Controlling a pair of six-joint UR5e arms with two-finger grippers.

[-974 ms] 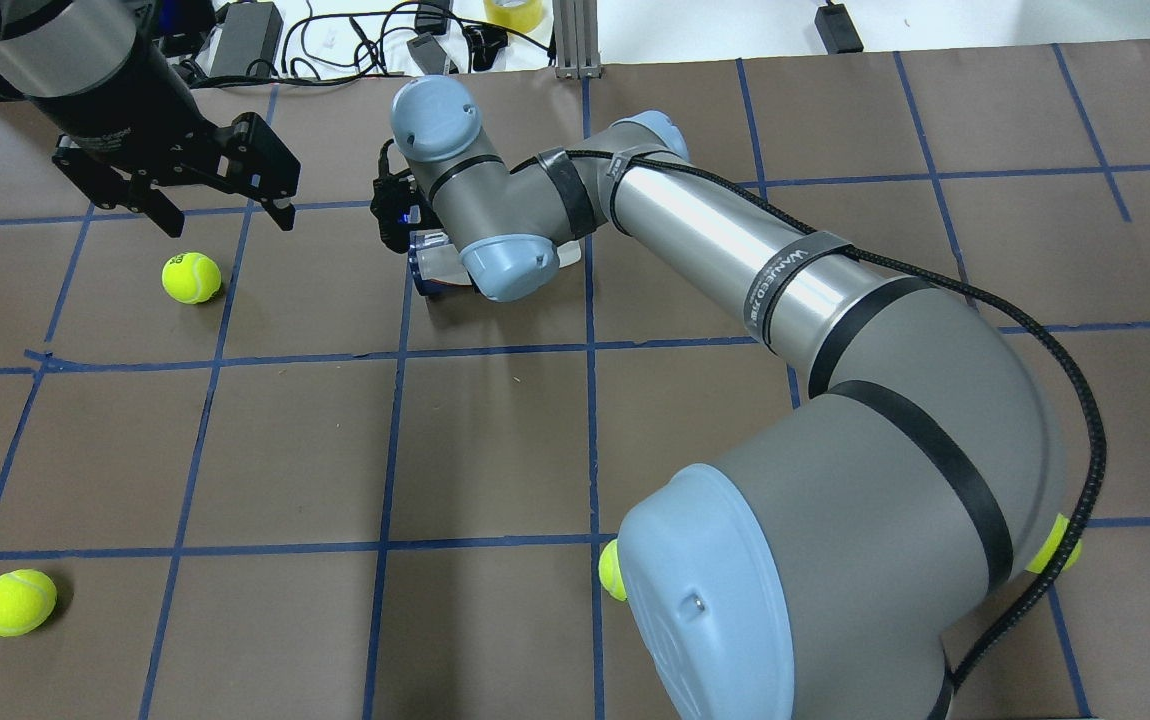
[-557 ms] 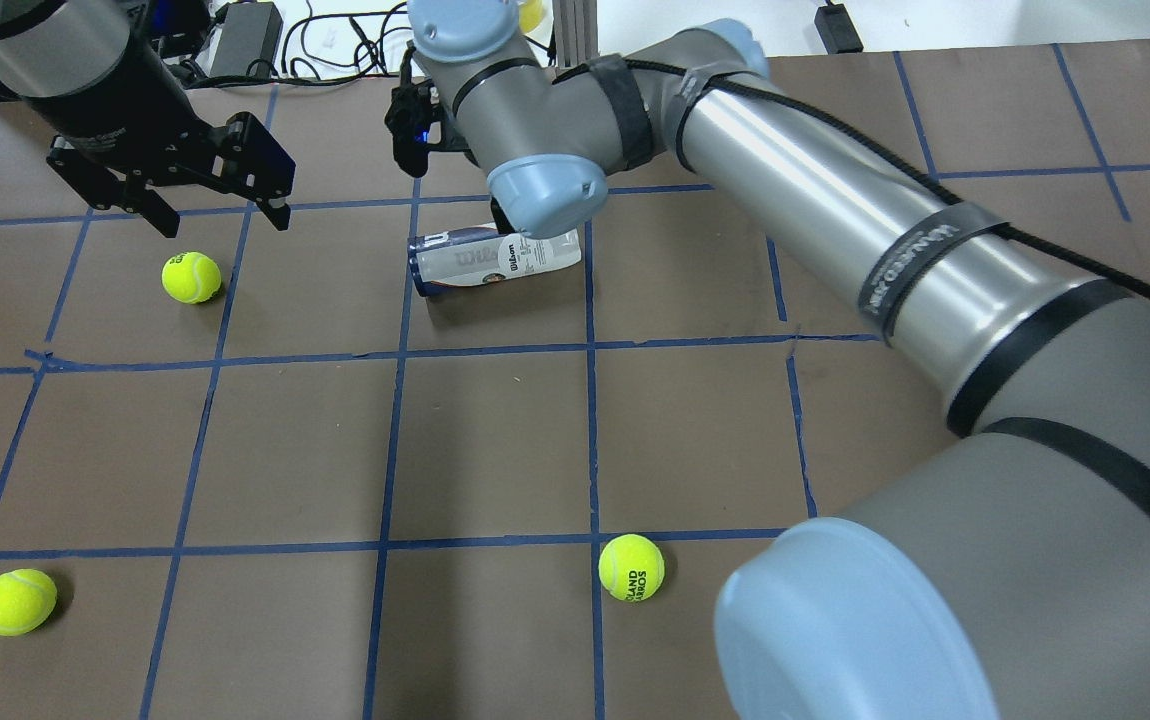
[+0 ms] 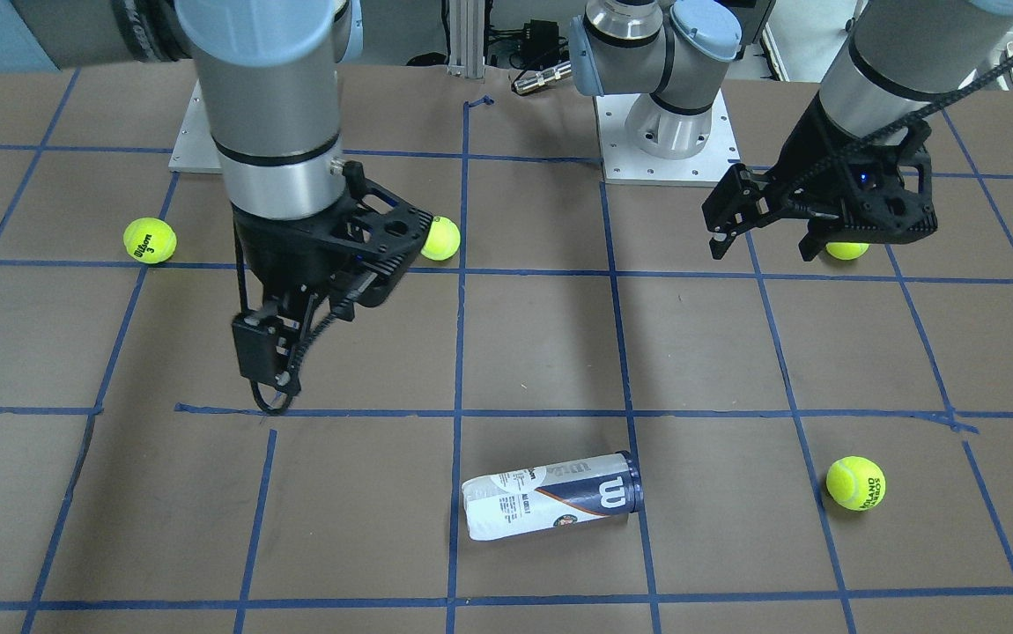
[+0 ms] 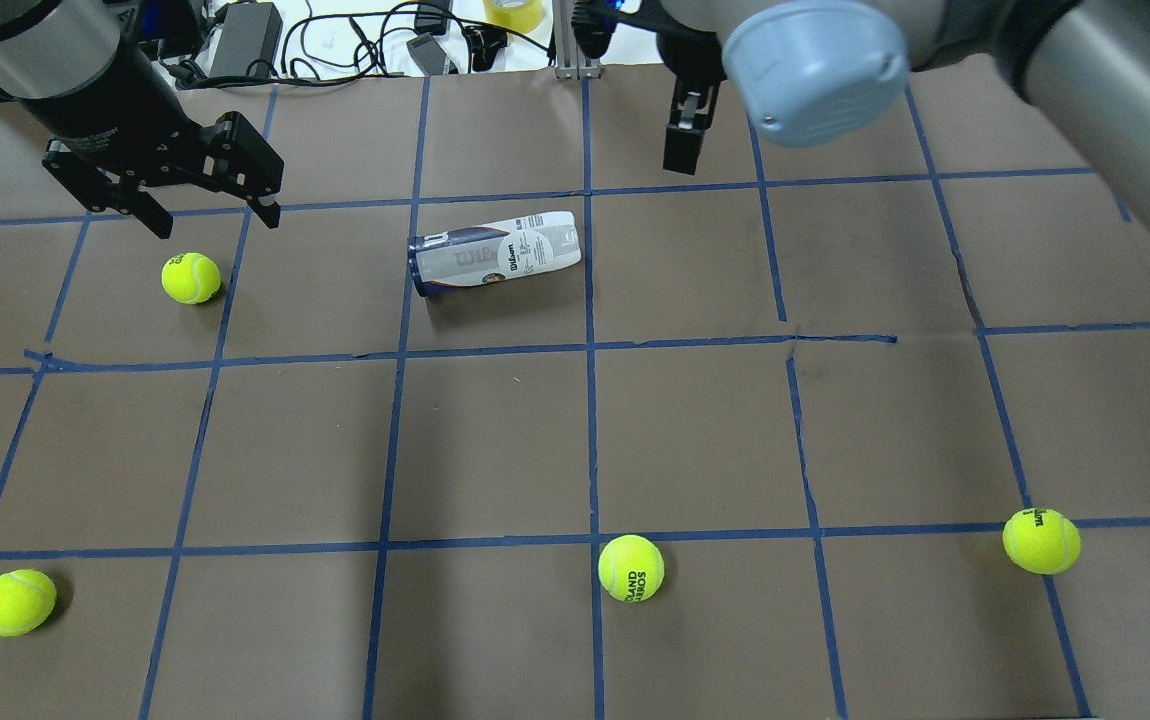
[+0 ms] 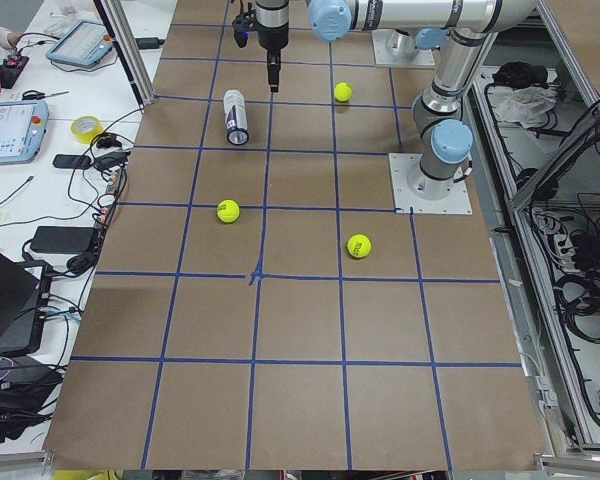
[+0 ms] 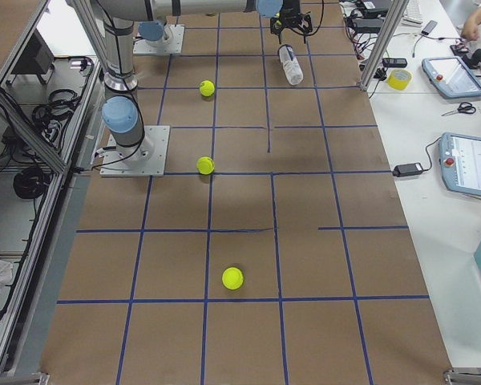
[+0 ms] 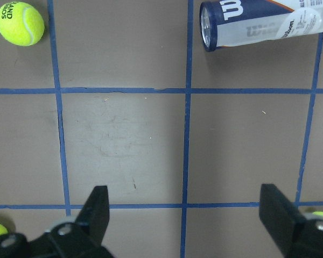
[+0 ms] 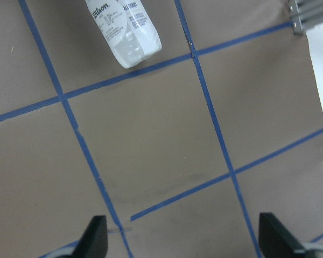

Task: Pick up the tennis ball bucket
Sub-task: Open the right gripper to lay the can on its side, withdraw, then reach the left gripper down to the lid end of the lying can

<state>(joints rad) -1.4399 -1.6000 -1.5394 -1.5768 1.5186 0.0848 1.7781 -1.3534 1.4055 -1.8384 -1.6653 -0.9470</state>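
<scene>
Toward 12 o'clock on the table (image 4: pixel 495 440), as the overhead view has it, the tennis ball bucket (image 4: pixel 495 253) lies on its side. Its long axis runs 9 to 3 o'clock, with the dark blue rim (image 4: pixel 417 266) at the 9 o'clock end. Nothing touches it.

What changes is the right arm. The picture from a second ago has its wrist stooped right over the bucket, hiding most of it. A little later it is already rising clear, and now it stands up and away at about 1 o'clock from the bucket, well apart. The right tool (image 8: pixel 184 239) comes away with nothing: its wrist camera shows both fingers spread wide with only bare table between them, and the bucket's pale end lies off at 11 o'clock of that picture. The bucket keeps the same spot and heading across all three moments, neither lifted nor visibly shifted.

The left tool (image 4: pixel 219 222) hangs at 9 o'clock of the bucket, above the table. Its fingers are likewise wide apart and empty, and a loose tennis ball (image 4: pixel 191 277) lies just to its 6 o'clock side. It barely stirs.

For the task, this reads as a pass that ends without a grasp. The lift is not begun, and what seems to remain is a fresh descent onto the bucket's round flank, fingers straddling it across the 12-to-6 line.
</scene>
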